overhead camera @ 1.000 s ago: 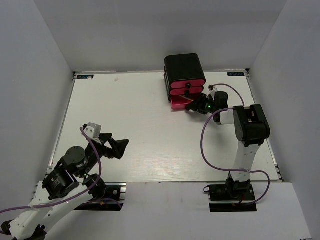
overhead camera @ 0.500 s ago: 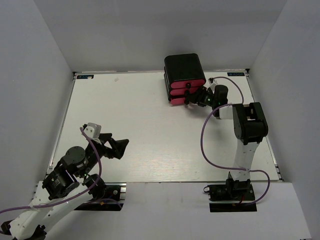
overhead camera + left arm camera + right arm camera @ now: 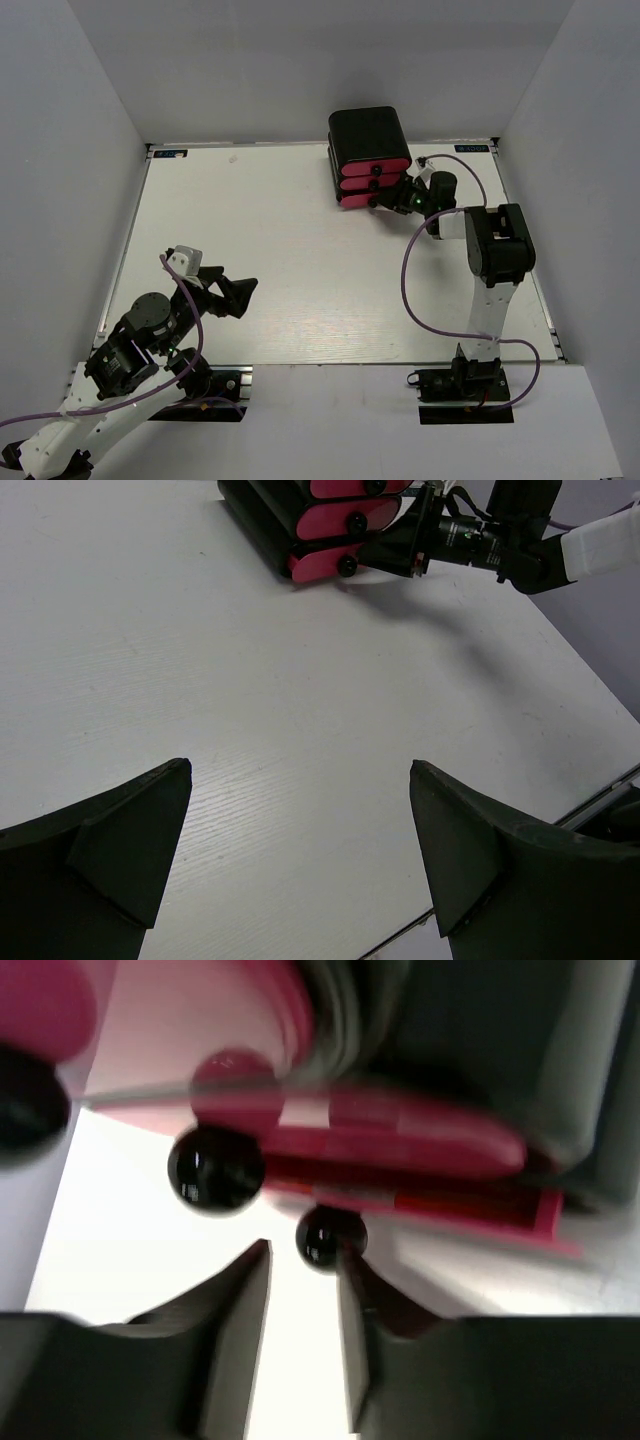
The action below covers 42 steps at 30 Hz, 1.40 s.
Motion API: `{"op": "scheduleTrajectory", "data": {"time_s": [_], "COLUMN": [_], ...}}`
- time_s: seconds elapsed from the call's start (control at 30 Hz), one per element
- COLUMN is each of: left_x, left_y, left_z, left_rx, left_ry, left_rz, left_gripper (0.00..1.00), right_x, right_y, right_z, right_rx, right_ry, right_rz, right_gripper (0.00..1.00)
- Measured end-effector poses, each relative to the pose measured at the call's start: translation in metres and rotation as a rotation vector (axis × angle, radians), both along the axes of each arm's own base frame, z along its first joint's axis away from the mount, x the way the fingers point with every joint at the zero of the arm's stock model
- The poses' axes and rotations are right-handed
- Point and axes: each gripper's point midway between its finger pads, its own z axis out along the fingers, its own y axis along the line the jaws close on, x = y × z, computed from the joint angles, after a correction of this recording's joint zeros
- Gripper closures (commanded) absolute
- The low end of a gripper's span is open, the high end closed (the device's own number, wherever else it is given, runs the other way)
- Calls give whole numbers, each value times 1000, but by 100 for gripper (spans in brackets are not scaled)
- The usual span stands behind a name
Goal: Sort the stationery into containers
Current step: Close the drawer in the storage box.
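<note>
Viewing from the top external camera: the containers (image 3: pixel 368 140), a black rounded box with three pink-red drawers (image 3: pixel 372 173) stacked on its front, stood at the far side of the white surface (image 3: pixel 280 230), right of centre. The lowest drawer front stuck out slightly past the others. My right gripper (image 3: pixel 384 201) reached to the lowest drawer, its tip at the box's front right corner. My left gripper (image 3: pixel 243 297) hung over the near left part of the surface, well apart from the box, jaws spread.

Left wrist view: my left gripper (image 3: pixel 300 768) held its jaws wide, with only bare surface (image 3: pixel 300 680) between the two dark fingers (image 3: pixel 130 850). The containers (image 3: pixel 270 525) appeared at the top edge, each visible drawer bearing a small black knob (image 3: pixel 347 567). My right gripper (image 3: pixel 385 552) lay just beside the lowest drawer front.

Right wrist view, blurred: my right gripper (image 3: pixel 303 1255) kept its jaws narrow, a slim gap of white surface showing between them and nothing in it. One black knob (image 3: pixel 330 1237) sat just at the fingertips, beside the right finger. A second knob (image 3: pixel 216 1170) stood higher and to the left, against the pink-red drawer fronts (image 3: pixel 400 1150).
</note>
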Motion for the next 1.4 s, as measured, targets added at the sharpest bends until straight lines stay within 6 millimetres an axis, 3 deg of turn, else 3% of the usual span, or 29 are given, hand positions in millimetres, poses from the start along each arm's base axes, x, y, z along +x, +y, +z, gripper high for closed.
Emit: {"op": "scheduleTrajectory", "data": {"time_s": [0.3, 0.5, 0.83, 1.03, 1.4], "left_x": [0, 0, 1, 1, 1], "left_y": [0, 1, 1, 1, 1], "left_z": [0, 0, 0, 0, 0], "left_rx": [0, 1, 1, 1, 1], "left_ry": [0, 0, 0, -1, -1], "left_rz": [0, 5, 8, 8, 8], "left_gripper": [1, 1, 1, 1, 1], "right_x": [-18, -15, 17, 19, 23], "right_y": [-16, -24, -27, -29, -33], "right_z": [-7, -12, -7, -20, -26], "right_rx": [19, 0, -9, -16, 12], "right_ry": [14, 18, -7, 33, 85], "right_rz": [-38, -84, -122, -141, -201], "right_gripper": [84, 96, 97, 97, 97]}}
